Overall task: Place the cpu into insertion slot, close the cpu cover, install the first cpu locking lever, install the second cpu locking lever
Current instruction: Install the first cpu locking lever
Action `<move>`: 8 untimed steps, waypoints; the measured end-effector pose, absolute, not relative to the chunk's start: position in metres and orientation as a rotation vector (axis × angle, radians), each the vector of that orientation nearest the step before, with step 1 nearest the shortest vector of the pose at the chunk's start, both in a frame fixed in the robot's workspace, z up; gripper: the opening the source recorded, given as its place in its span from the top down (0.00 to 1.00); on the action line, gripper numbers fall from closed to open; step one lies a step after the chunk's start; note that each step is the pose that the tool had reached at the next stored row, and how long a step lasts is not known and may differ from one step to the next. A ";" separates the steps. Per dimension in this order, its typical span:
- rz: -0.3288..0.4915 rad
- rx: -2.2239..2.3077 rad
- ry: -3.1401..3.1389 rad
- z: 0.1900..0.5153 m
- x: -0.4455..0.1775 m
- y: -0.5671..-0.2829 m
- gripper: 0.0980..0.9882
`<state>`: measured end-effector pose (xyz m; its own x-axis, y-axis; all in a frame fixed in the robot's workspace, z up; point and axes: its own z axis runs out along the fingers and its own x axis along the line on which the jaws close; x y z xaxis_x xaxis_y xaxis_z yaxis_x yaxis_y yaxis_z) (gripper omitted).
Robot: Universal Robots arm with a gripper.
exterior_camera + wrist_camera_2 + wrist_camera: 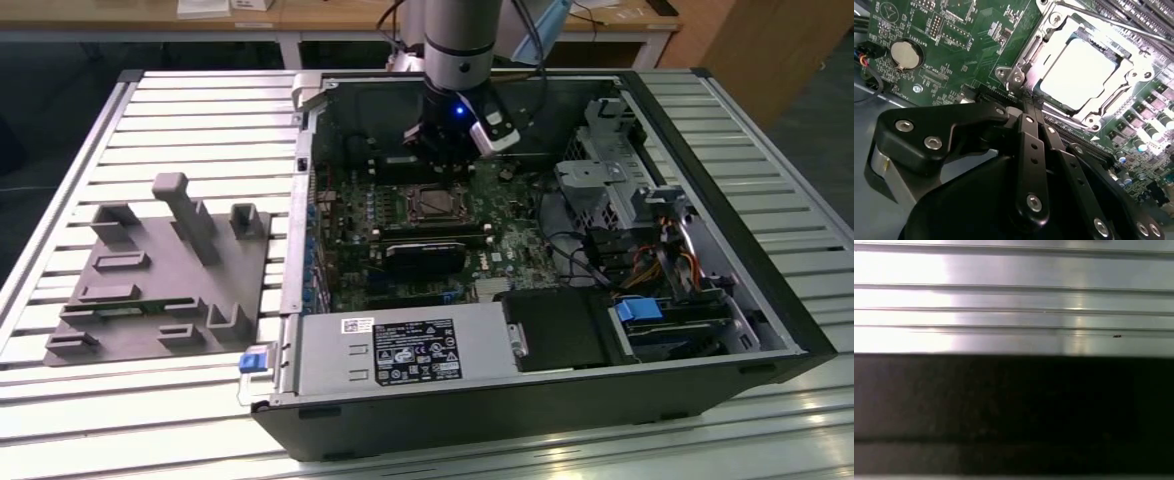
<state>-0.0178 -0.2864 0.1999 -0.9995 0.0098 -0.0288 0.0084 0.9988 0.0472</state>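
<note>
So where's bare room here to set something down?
Free: the slatted table beyond the grey fixture, and its near strip in front of the computer case. Crowded: inside the case, where the gripper hangs by the cpu.

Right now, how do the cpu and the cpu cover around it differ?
The cpu is a plain, flat, pale square; the cpu cover is a shiny metal frame with a square window. The cpu sits inside that window, while the cpu cover rims it and reaches further out. Both lie flat on the green board.

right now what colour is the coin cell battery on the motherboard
Silver, seen best in the second wrist view: coin cell battery on the green motherboard.
</note>
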 end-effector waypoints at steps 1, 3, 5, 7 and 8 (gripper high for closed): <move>0.066 0.014 3.112 0.200 -0.018 -0.286 0.99; 0.053 0.014 3.112 0.199 -0.018 -0.286 0.99; 0.041 0.014 3.112 0.198 -0.018 -0.286 0.99; 0.038 0.014 3.113 0.197 -0.017 -0.285 0.99; 0.039 0.014 3.112 0.196 -0.017 -0.284 0.99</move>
<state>-0.0170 -0.2843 0.1963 -0.9995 0.0091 -0.0289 0.0084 0.9997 0.0250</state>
